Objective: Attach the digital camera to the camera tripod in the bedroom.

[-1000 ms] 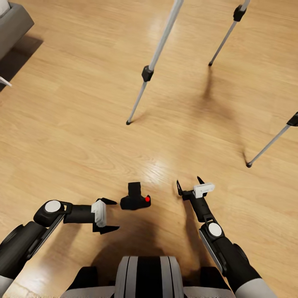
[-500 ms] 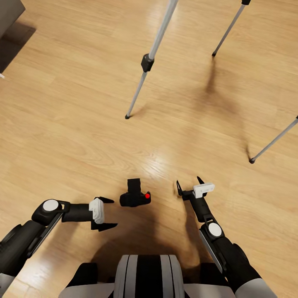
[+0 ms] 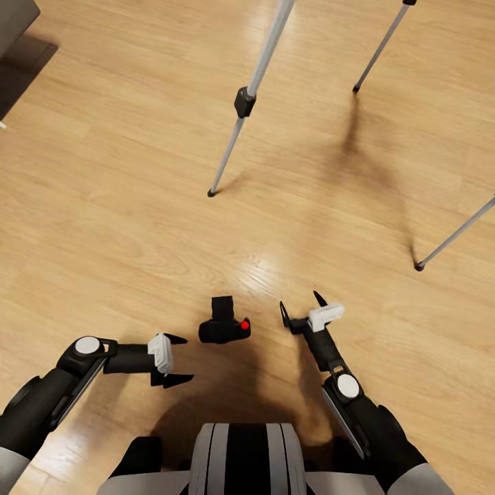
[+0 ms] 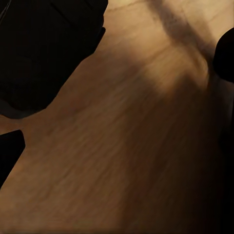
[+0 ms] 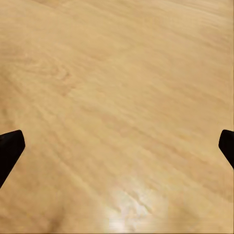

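A: Left gripper (image 3: 176, 359) low over the floor, fingers spread wide, nothing between them. Tips aimed toward the digital camera (image 3: 223, 325), just short of it, not touching.

B: Right gripper (image 3: 300, 309)?

A: Also spread wide, empty. Just right of the camera, a strip of bare plank between.

B: From the left wrist view?

A: Large black shape (image 4: 46, 48) close ahead, likely the camera body, too dark and near to confirm. One dark fingertip (image 4: 9, 152) at the frame edge. Shadowed planks otherwise.

B: Right wrist view?

A: Light wood floor (image 5: 117, 97), glossy patch, one black fingertip (image 5: 9, 148) at each side edge, well apart.

B: Position of the camera itself?

A: Lying on the wood floor (image 3: 124, 206) straight ahead of the robot's trunk (image 3: 246, 460), between the two grippers. Red button (image 3: 245, 324) at its right end, stubby lens barrel pointing away from the robot.

B: Anything blocking?

A: Nothing between either gripper and the camera. Farther out, the camera tripod (image 3: 256, 75): three silver legs planted on the planks, black collar on the nearest leg, feet well apart, head cut off past the top of the frame. Nearest foot well beyond the camera.

B: Beyond that?

A: Grey furniture corner (image 3: 14, 20) at far left, with a dark shadow beside it on the floor.
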{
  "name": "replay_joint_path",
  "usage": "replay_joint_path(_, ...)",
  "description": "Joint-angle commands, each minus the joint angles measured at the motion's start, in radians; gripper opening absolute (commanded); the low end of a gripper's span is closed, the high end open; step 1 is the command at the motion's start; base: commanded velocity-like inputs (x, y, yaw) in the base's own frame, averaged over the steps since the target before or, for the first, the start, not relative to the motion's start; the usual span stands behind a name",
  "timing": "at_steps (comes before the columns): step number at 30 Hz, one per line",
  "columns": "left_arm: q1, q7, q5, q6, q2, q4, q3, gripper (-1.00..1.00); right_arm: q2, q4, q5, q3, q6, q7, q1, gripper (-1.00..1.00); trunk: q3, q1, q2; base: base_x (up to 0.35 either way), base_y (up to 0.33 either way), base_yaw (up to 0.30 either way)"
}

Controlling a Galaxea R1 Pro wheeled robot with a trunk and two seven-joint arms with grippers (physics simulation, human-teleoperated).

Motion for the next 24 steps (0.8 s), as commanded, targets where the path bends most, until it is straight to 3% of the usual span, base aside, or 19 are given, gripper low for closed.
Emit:
replay_joint_path(1, 0.000, -0.003, -0.001, 0.010, 0.000, -0.001, 0.000, 1.00, -0.001, -0.001, 0.002, 0.009, -0.021, -0.011, -0.001, 1.00, 0.000, 0.000, 0.000, 0.000, 0.000, 0.000)
replay_joint_path(3, 0.000, -0.003, -0.001, 0.010, 0.000, -0.001, -0.001, 1.00, -0.001, -0.004, 0.003, 0.014, -0.062, -0.011, -0.001, 1.00, 0.000, 0.001, -0.001, 0.000, 0.000, 0.000)
replay_joint_path(4, 0.000, -0.003, -0.001, 0.010, 0.000, -0.002, 0.000, 1.00, -0.001, -0.011, 0.003, 0.019, -0.142, -0.012, -0.001, 1.00, 0.000, 0.002, -0.001, 0.000, 0.000, 0.000)
replay_joint_path(5, 0.000, -0.003, -0.001, 0.010, 0.001, -0.002, 0.000, 1.00, -0.001, -0.013, 0.004, 0.020, -0.174, -0.012, -0.001, 1.00, 0.000, 0.002, -0.001, 0.000, 0.000, 0.000)
replay_joint_path(8, 0.000, -0.003, -0.001, 0.010, 0.000, -0.002, 0.000, 1.00, -0.001, -0.015, 0.005, 0.021, -0.214, -0.013, -0.001, 1.00, 0.000, 0.003, -0.002, 0.000, 0.000, 0.000)
replay_joint_path(17, 0.000, -0.003, -0.001, 0.010, 0.000, -0.004, 0.000, 1.00, -0.001, -0.017, 0.005, 0.019, -0.231, -0.013, -0.001, 1.00, 0.000, 0.008, -0.004, 0.000, 0.000, 0.000)
replay_joint_path(24, -0.040, 0.014, 0.014, 0.026, -0.003, -0.031, 0.039, 1.00, -0.041, -0.045, 0.009, -0.021, -0.225, -0.011, -0.041, 1.00, 0.000, 0.008, -0.004, 0.000, 0.000, 0.000)
